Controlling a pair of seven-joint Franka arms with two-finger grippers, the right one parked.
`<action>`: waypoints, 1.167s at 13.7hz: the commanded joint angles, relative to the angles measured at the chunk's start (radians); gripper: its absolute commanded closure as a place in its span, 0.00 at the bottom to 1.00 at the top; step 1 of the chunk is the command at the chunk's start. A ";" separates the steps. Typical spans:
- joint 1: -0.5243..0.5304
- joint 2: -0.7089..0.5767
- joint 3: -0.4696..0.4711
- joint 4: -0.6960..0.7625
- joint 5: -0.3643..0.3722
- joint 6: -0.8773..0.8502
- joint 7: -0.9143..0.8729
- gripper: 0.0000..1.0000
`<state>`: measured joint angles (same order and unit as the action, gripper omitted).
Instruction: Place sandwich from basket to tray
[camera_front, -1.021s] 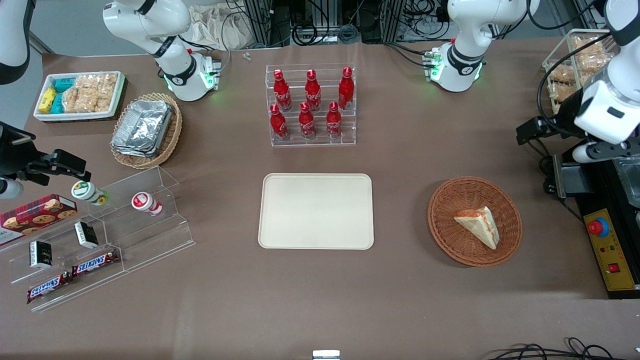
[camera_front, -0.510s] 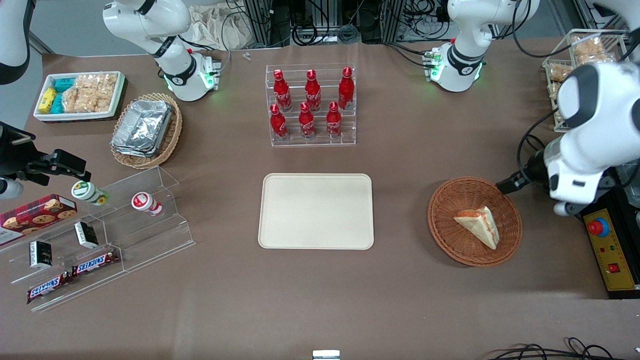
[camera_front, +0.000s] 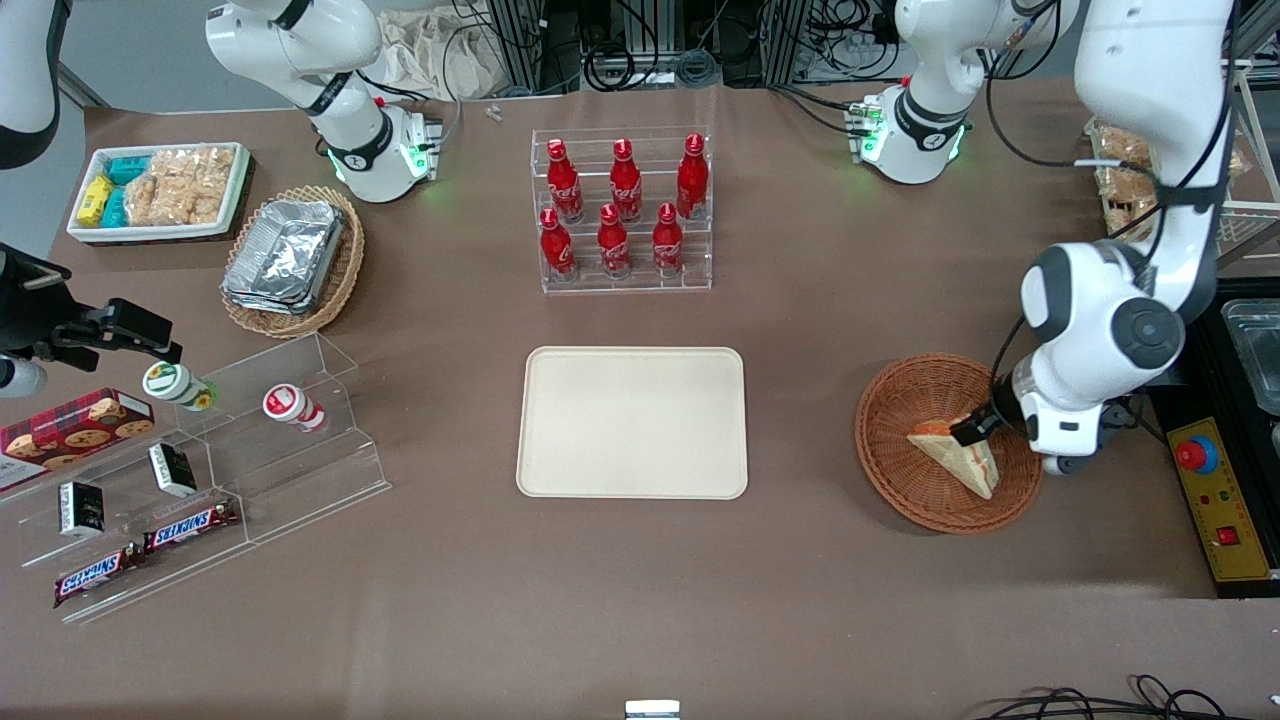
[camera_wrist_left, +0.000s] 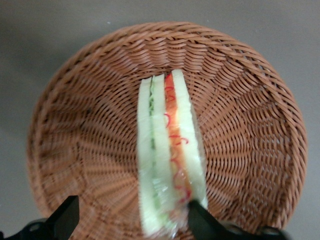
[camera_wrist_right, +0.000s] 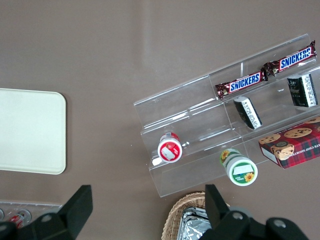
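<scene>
Front view: pincer (camera_front: 972, 430) over basket (camera_front: 890, 440)
Spread open astride the sandwich (camera_wrist_left: 170, 160); tray (camera_front: 632, 422) bare at centre frame; Snickers bars (camera_front: 190, 524) lower left.

A robotics lab staged as a small snack shop. Robot arm bases (camera_front: 375, 160) are bolted to a brown table (camera_front: 640, 600) beside an emergency-stop box (camera_front: 1215, 495), with cables (camera_front: 640, 60) and aluminium framing farther back. Cola bottles (camera_front: 620, 205) and Snickers bars (camera_front: 145, 550) sit on clear acrylic display risers.

my gripper (camera_wrist_left: 132, 222) over basket (camera_front: 900, 480) | sandwich (camera_front: 950, 457) in basket | tray (camera_front: 632, 421) beside basket, toward parked arm's end
</scene>
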<state>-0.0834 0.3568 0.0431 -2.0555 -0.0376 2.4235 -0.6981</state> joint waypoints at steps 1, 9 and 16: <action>-0.003 0.031 0.001 -0.003 -0.007 0.055 -0.041 0.51; -0.009 -0.137 0.000 0.101 0.001 -0.295 -0.026 0.01; -0.007 -0.213 0.000 0.380 0.005 -0.669 -0.028 0.01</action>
<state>-0.0872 0.1060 0.0403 -1.7164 -0.0389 1.7674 -0.7238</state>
